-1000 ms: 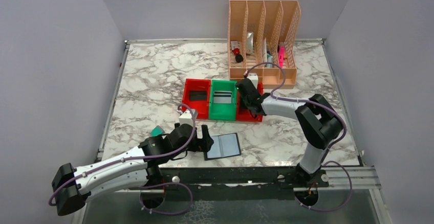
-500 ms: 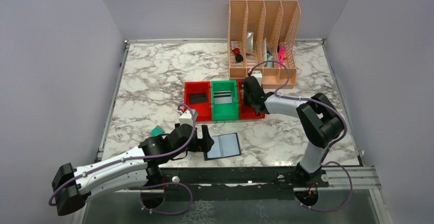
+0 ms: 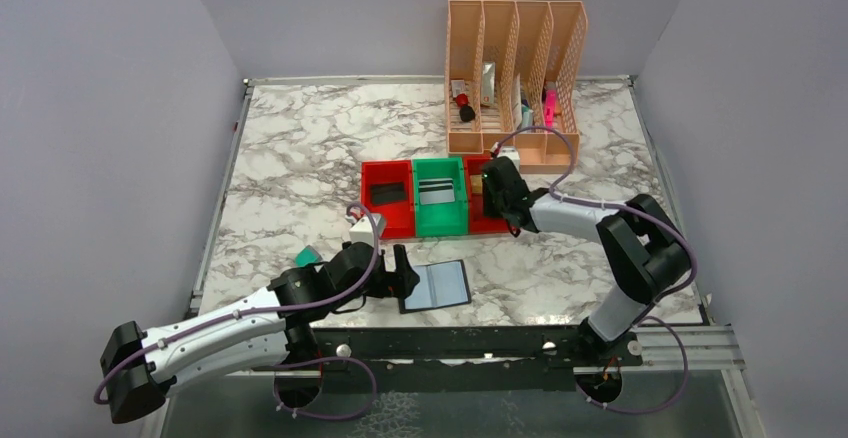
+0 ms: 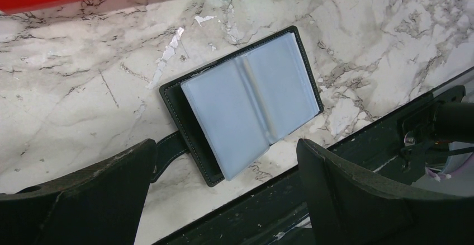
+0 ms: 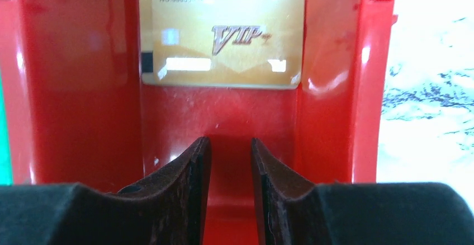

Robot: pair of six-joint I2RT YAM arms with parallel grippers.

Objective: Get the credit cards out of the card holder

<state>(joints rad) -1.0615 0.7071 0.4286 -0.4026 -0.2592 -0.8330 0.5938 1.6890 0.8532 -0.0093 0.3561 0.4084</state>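
Note:
The card holder [image 3: 436,285] lies open on the marble near the front edge, its blue-grey pocket pages up; it also shows in the left wrist view [image 4: 251,102]. Its strap tab [image 4: 167,149] points towards my left finger. My left gripper [image 3: 400,270] is open wide and empty just left of the holder [image 4: 226,164]. My right gripper [image 3: 497,186] hovers over the right red bin [image 3: 484,222]. Its jaws stand a narrow gap apart with nothing between them [image 5: 230,150]. A gold VIP card [image 5: 221,37] lies flat in that bin [image 5: 84,88].
A green bin [image 3: 438,216] with cards and a left red bin [image 3: 386,220] with a dark card stand beside the right red bin. A peach file rack [image 3: 515,68] stands behind. A teal object [image 3: 306,256] lies by the left arm. A black rail [image 4: 346,161] runs along the table's front edge.
My right arm has swung to the right and its gripper has shifted right over the right red bin. The left arm and the card holder have not moved.

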